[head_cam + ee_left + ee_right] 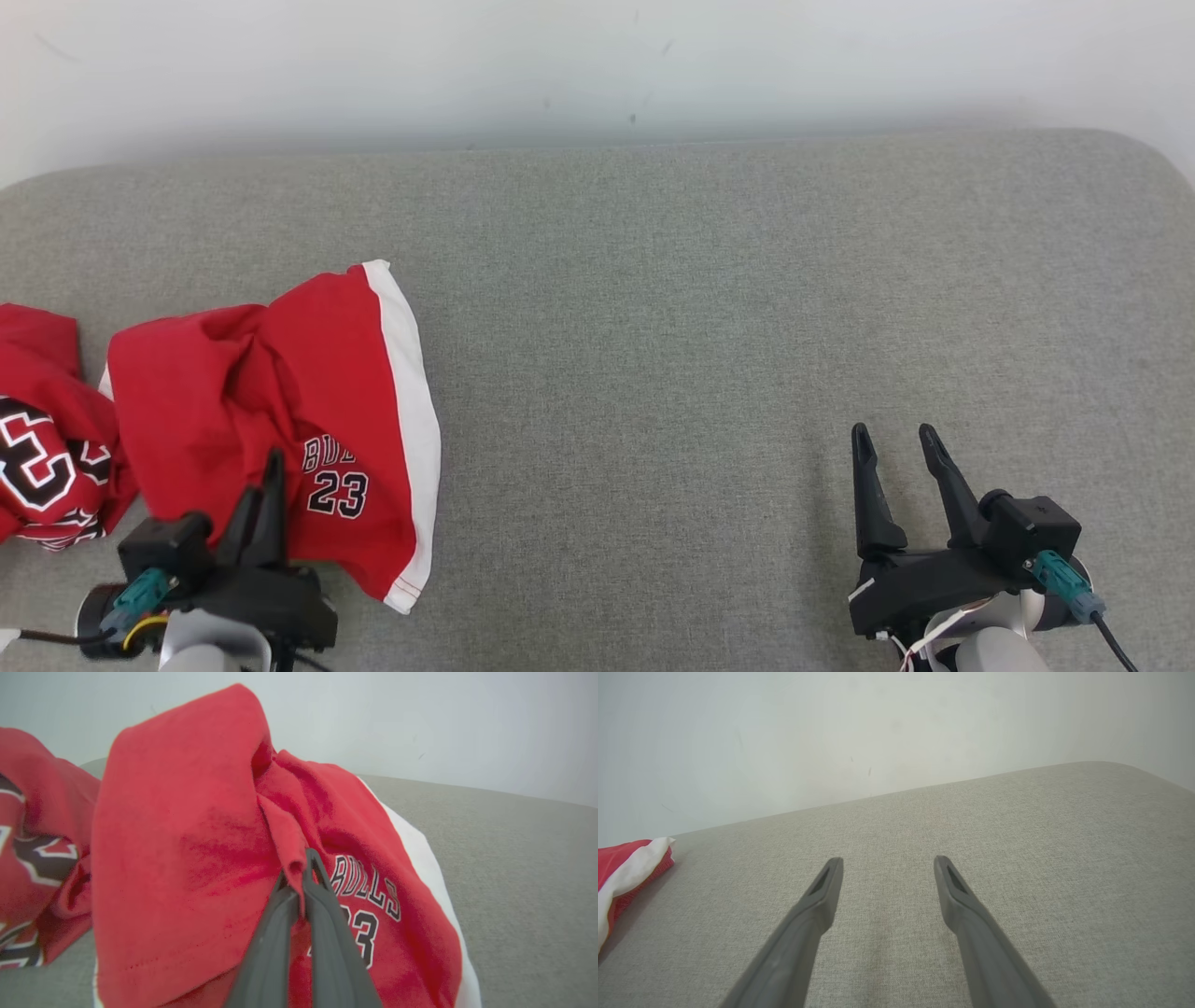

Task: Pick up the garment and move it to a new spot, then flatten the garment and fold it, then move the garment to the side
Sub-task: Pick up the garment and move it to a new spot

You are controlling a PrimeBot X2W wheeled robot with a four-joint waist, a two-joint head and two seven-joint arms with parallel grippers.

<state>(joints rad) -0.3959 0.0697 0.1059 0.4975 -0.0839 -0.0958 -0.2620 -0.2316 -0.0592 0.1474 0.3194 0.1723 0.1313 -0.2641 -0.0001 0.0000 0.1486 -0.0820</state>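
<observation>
Left gripper low at the near-left corner of the grey cushion, fingers pointing away, clenched on a raised fold of crumpled red shorts, white hem facing the right edge; right gripper parted, empty, near-right

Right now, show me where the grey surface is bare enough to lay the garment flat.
Bare: the grey surface from the red garment across to the right gripper, back to the wall. Crowded: the left end, with the garment, the left gripper and another red piece.
</observation>
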